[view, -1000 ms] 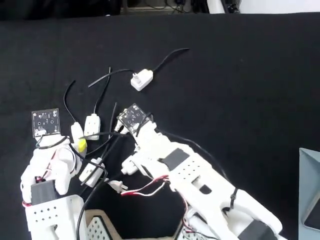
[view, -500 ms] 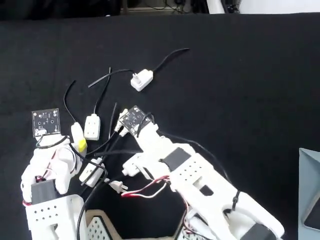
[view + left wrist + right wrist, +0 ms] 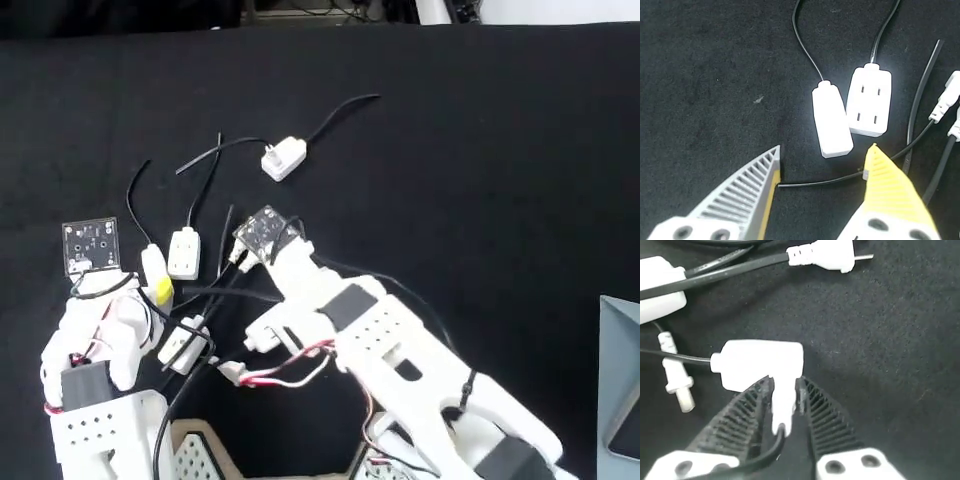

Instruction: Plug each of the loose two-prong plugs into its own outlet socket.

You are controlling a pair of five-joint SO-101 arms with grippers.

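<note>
A black surface [image 3: 500,150] carries a white plug [image 3: 284,158] at the far side, a socket [image 3: 184,252] just beside a white block [image 3: 153,266], and loose cords [image 3: 340,112].

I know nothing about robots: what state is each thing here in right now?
left gripper: open, empty.
right gripper: shut on white plug.
white plug: gripped, butted against a white block; seating unclear.
four-slot outlet: slots empty.
loose plug: unplugged, prongs bare.
</note>
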